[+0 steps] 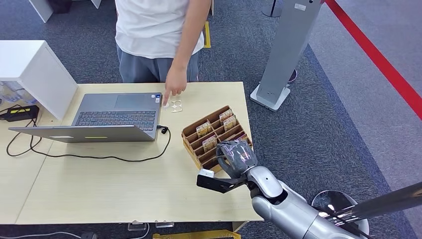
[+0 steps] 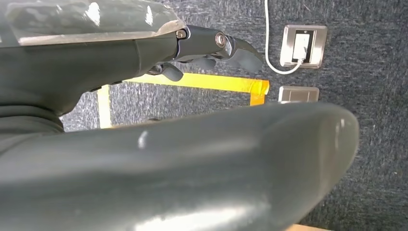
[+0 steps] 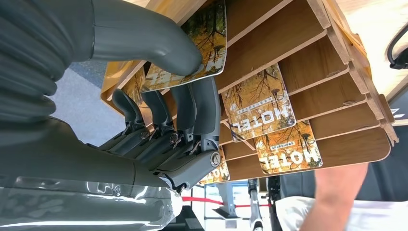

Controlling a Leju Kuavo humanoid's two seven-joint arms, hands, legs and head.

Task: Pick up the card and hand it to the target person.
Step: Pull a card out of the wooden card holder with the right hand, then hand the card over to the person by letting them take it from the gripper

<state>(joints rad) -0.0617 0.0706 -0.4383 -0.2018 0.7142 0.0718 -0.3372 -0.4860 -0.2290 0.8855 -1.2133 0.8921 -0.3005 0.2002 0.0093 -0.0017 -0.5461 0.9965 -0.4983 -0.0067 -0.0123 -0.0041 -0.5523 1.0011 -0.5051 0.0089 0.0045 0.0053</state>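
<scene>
Here the right hand [image 1: 238, 157] reaches over the near end of the wooden card rack [image 1: 191, 137], which stands on the light wooden table [image 1: 99, 184] just right of the open laptop [image 1: 114, 117]. In the right wrist view its thumb [image 3: 144, 41] presses on the face of one card [image 3: 202, 53] while the darker fingers [image 3: 192, 110] curl behind it, so the hand pinches that card, which sits partly in its slot. Other hotel cards [image 3: 262, 103] stand in neighbouring slots of the rack, and more of them [image 1: 226, 118] show at its far end in the head view. A person [image 1: 154, 30] in a white shirt stands at the far side of the table, one hand [image 1: 175, 82] lowered to the tabletop beside the laptop, fingertips at some small white discs [image 1: 174, 105]. A black cable [image 1: 99, 157] loops across the table in front of the laptop. The left hand [image 2: 207, 50] hangs above dark carpet [image 2: 365, 72] marked with yellow tape [image 2: 202, 83], its fingers curled inward around nothing.
</scene>
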